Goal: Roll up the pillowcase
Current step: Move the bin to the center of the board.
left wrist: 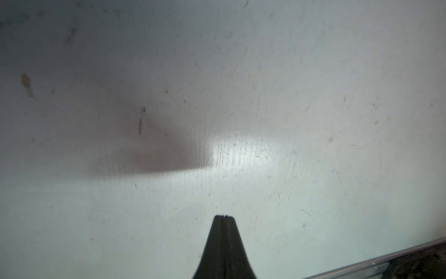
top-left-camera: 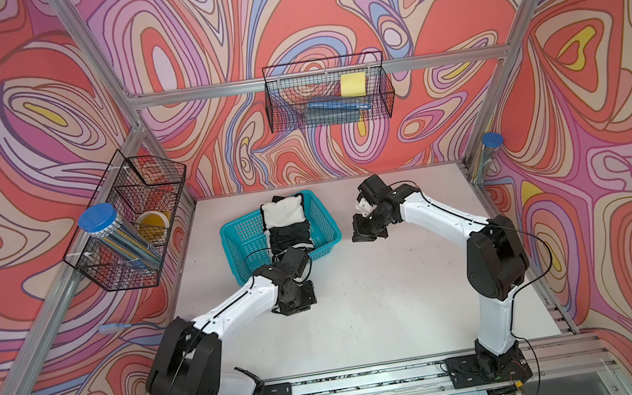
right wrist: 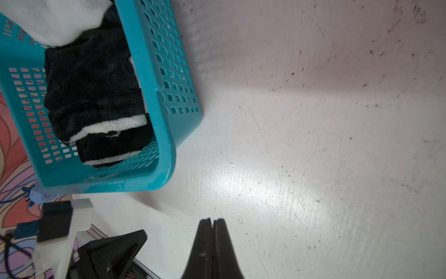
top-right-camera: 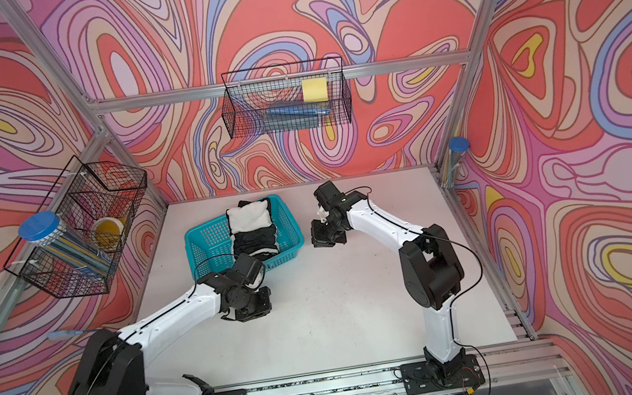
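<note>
Both left gripper (left wrist: 223, 217) and right gripper (right wrist: 212, 220) have jaws pressed together, empty; retreat without nudging the basket (right wrist: 108, 184) holding the pillowcase (right wrist: 91, 84).

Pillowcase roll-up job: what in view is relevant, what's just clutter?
Job: pillowcase, bundled, lying in the teal basket; left gripper and right gripper, both shut, empty.
Clutter: back wire basket, side wire basket, blue-lidded jar, yellow pad, tape roll.
</note>
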You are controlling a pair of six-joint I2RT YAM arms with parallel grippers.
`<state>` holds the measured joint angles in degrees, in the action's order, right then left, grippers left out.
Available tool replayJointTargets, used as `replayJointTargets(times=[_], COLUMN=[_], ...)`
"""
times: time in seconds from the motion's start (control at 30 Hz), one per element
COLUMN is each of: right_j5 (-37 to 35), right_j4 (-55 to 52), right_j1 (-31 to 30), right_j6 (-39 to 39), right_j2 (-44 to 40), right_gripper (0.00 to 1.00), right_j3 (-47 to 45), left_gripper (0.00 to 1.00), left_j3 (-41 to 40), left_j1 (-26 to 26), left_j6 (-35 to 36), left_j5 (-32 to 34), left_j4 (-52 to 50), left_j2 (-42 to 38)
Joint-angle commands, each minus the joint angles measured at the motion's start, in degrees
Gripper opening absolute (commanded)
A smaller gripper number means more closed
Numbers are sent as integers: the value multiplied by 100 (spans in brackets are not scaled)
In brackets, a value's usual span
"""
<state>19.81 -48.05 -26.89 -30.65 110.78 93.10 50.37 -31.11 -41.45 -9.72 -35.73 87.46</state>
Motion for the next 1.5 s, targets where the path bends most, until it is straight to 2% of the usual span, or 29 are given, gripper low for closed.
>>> replayJointTargets(times=[0.0, 0.13, 0.3, 0.47, 0.63, 0.77, 0.97, 1.03, 1.13, 1.17, 1.2, 1.23, 1.3, 1.33, 1.37, 1.4, 1.47], right_j5=[2, -60, -161, -140, -109, -107, -100, -137, -205, -267, -330, -456, -876, -1219, -1652, -1922, -2612], right_j4=[-94, -290, -344, -415, -511, -629, -649, -641, -618, -626, -628, -646, -725, -783, -837, -789, -707], right_j1=[148, 295, 412, 504, 528, 569, 742, 788, 865, 889, 901, 903, 904, 905, 903, 906, 912], right_j6=[80, 165, 225, 275, 331, 383, 380, 399, 443, 468, 508, 563, 618, 632, 628, 675, 763], right_j2=[-145, -220, -390, -363, -257, -113, 19, 25, -10, -20, -38, -54, -90, -122, -154, -225, -391], right_gripper=[0, 0, 0, 0, 0, 0, 0, 0, 0, 0, 11, 29, 96, 98, 98, 98, 98], right_j3=[84, 130, 24, 56, 210, 430, 501, 478, 438, 437, 433, 436, 442, 445, 440, 393, 322], left_gripper=[0, 0, 0, 0, 0, 0, 0, 0, 0, 4, 21, 28, 41, 50, 67, 98, 99], left_j3=[549, 804, 1192, 1153, 1695, 2678, 3890, 3712, 2905, 2576, 2312, 2023, 1600, 1442, 1354, 1288, 1281], left_j1=[22, 71, 473, 1189, 1730, 1760, 1742, 1731, 1731, 1731, 1731, 1702, 1595, 1533, 1460, 1379, 1238], left_j6=[-141, -154, 115, 204, 559, 820, 602, 552, 523, 568, 597, 594, 619, 686, 741, 767, 829], left_j5=[548, 1351, 1532, 1815, 1625, 1327, 1103, 1121, 1134, 1044, 971, 956, 1014, 1006, 995, 1051, 1289], left_j4=[677, 968, 689, 634, 756, 795, 421, 392, 439, 474, 452, 378, 176, 58, -101, -265, -617], left_j2=[954, 1199, 1680, 1652, 2001, 2656, 3325, 3165, 2510, 2205, 1927, 1593, 933, 609, 298, 56, -373])
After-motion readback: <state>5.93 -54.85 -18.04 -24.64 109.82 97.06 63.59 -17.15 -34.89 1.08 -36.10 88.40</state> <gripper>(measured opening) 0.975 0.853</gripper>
